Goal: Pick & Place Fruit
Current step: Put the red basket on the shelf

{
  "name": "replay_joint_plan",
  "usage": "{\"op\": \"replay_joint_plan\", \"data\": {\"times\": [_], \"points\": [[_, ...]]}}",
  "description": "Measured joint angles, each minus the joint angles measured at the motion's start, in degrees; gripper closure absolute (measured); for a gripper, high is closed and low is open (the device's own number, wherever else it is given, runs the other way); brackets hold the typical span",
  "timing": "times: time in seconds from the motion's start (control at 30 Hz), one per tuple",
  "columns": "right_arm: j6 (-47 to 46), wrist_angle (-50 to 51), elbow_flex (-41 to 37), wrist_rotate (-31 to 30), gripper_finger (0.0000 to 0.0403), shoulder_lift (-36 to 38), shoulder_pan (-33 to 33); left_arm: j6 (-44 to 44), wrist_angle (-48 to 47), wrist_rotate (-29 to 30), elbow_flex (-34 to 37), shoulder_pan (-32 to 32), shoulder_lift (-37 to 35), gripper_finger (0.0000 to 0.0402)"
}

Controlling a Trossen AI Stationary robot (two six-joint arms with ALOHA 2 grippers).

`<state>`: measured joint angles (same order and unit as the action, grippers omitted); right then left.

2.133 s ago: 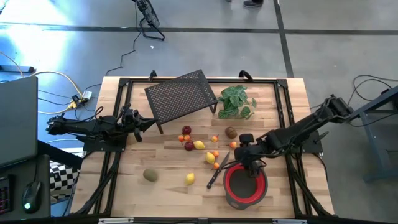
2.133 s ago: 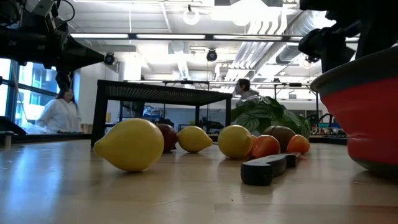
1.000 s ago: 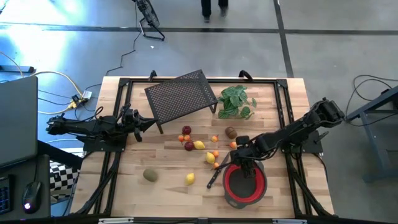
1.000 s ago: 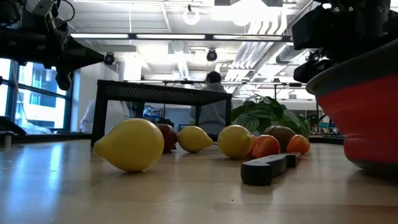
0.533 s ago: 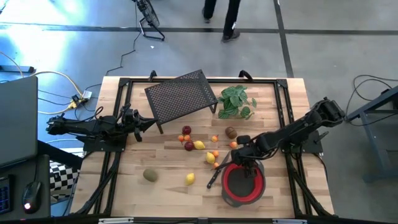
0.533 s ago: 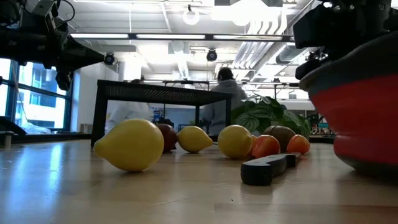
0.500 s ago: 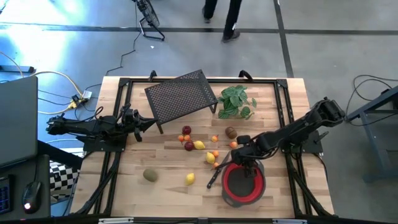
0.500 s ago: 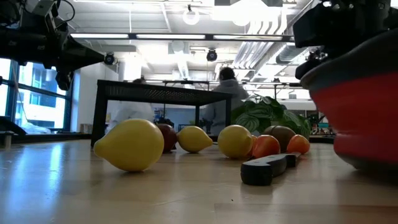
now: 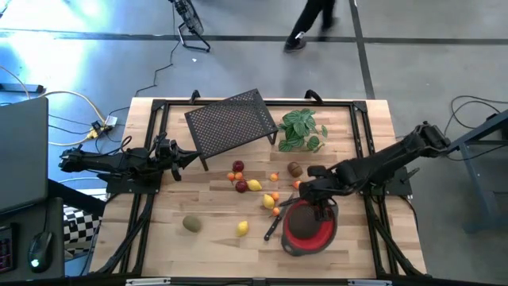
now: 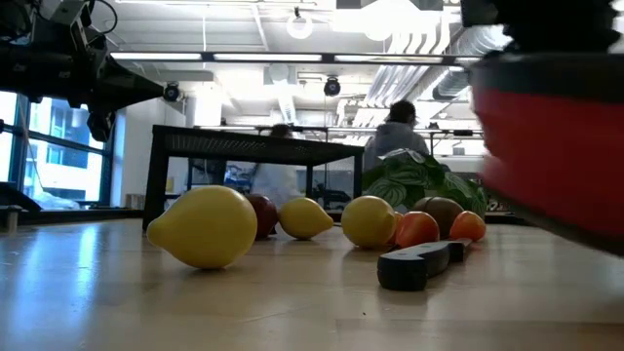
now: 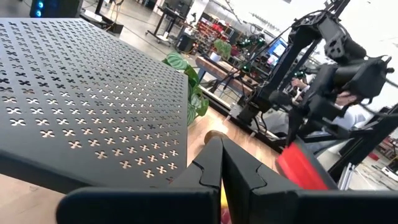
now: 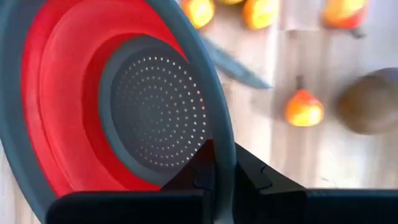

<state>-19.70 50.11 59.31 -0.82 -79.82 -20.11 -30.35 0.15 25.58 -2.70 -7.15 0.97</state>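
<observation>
The red colander (image 9: 309,227) is pinched by its rim in the right gripper (image 9: 317,205), and nothing's been dropped in it yet. All the fruit (image 9: 254,185) is left scattered just beyond it, left gripper (image 9: 189,156) closed and parked well off

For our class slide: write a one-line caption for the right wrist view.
Right pincer clamped on the red colander rim, above scattered fruit and knife.
</observation>
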Motion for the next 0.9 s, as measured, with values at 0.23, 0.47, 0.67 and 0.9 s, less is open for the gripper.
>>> {"op": "replay_joint_plan", "data": {"times": [0.23, 0.47, 0.67, 0.9], "points": [[0.1, 3.6, 9.4, -1.1, 0.0389, -0.1, 4.0, 0.0, 0.4, 0.0, 0.1, 0.0, 0.0, 0.0401], [0.0, 4.0, 15.4, -0.6, 0.0389, -0.1, 8.4, 0.1, 8.8, -2.6, 0.3, 0.0, 0.0, 0.0401], [-2.8, 5.4, 18.6, -0.5, 0.0389, -0.1, 13.2, 3.6, 16.0, -8.1, 0.0, -0.1, 1.0, 0.0401], [-4.5, 6.5, 21.3, 0.7, 0.0389, -0.1, 18.0, 9.0, 11.3, -8.2, -8.4, -0.1, 8.9, 0.0401]]}}
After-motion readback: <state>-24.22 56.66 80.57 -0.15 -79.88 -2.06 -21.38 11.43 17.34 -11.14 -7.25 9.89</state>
